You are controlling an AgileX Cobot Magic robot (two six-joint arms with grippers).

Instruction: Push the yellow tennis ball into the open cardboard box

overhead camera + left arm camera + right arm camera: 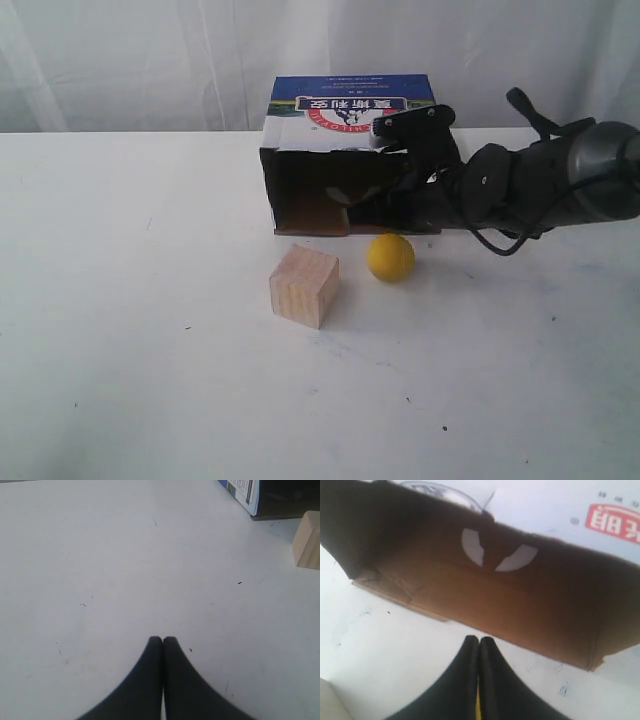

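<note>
Robot test bench of the laboratory kind. A plain white worktop (150, 380), lightly scuffed and speckled, is backed along its far edge by hanging white drapes (120, 60) that screen the room behind. A black robot arm (560, 185) with a loose cable reaches in from the right. On the worktop stand simple props: a cardboard box (340, 105), a wooden cube (303, 286) and a yellow ball (390, 257).

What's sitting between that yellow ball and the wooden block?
Nothing stands there. The exterior view shows the yellow tennis ball and the wooden cube apart, with only bare white table between them.
</note>
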